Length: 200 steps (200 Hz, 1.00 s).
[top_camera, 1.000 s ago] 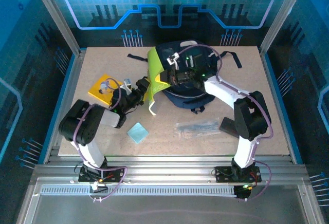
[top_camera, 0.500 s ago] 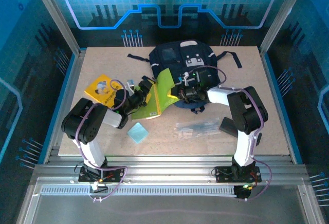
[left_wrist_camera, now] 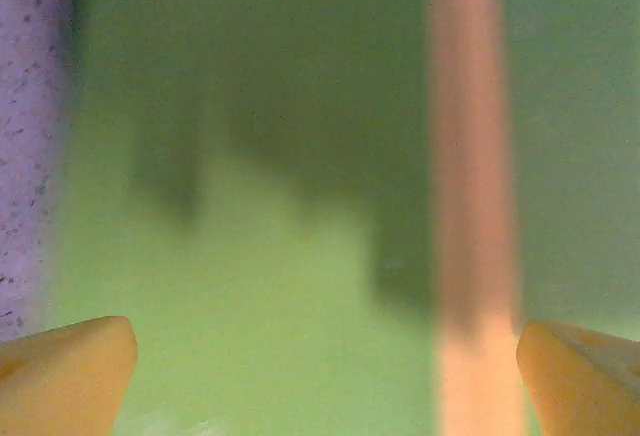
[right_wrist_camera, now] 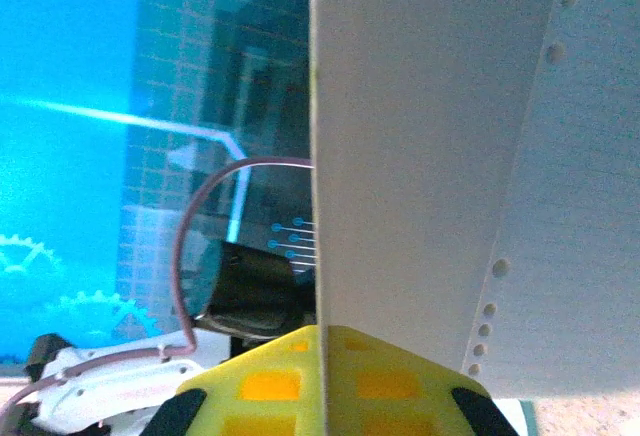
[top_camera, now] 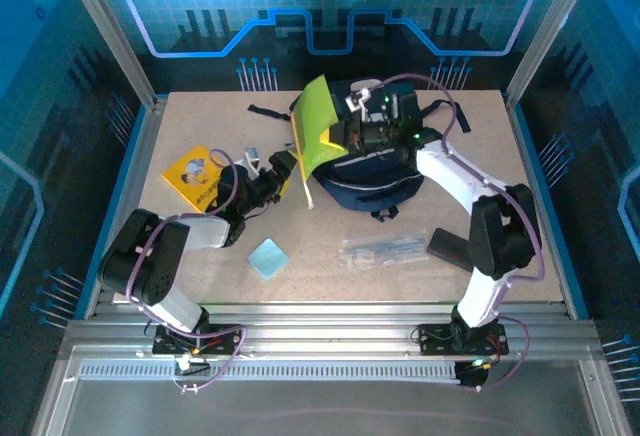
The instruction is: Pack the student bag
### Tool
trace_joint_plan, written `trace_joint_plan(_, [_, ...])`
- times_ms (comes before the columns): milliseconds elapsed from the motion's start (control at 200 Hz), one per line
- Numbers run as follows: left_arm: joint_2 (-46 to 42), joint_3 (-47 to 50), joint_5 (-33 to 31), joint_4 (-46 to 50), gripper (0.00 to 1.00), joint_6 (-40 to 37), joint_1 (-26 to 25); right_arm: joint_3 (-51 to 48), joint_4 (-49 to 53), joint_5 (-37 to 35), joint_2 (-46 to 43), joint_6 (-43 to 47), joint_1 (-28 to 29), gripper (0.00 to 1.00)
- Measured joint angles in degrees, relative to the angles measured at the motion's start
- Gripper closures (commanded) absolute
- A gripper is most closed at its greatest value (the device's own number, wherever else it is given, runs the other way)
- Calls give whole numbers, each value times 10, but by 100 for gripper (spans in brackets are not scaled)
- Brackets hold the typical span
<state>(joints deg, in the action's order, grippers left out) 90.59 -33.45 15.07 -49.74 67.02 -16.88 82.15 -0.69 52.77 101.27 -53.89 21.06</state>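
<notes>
Tabletop: right gripper, clamped on green notebook, is raising it back over student bag for insertion; left gripper is waiting, spread.

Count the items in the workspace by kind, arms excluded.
student bag: 1
books: 2 (green notebook, yellow book)
blue square pad: 1
clear pouch: 1
black case: 1
Total: 6

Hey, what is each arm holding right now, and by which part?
The right gripper has its fingers shut on the green notebook, pinching its edge on the student bag side. The left gripper is open beside it, holding nothing.
</notes>
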Motion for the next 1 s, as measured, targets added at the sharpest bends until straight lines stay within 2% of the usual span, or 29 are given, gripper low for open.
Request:
trace_joint_plan(145, [-27,-44,0,60,1,-29,-1,66,66,-1,-42,37,-12,100])
trace_joint_plan(315, [-20,-77,3,80,1,-38,-20,109,149,-11,-84,93,-46,100])
trace_joint_plan(635, [53,-96,13,75,1,-25,-56,58,209,-45,-109,142,-129,100])
trace_joint_plan(820, [84,-106,15,60,1,-20,-62,40,194,-42,-75,152,-118,100])
trace_joint_plan(1001, [146,-129,20,11,1,5,-65,28,129,-14,24,130,-71,100])
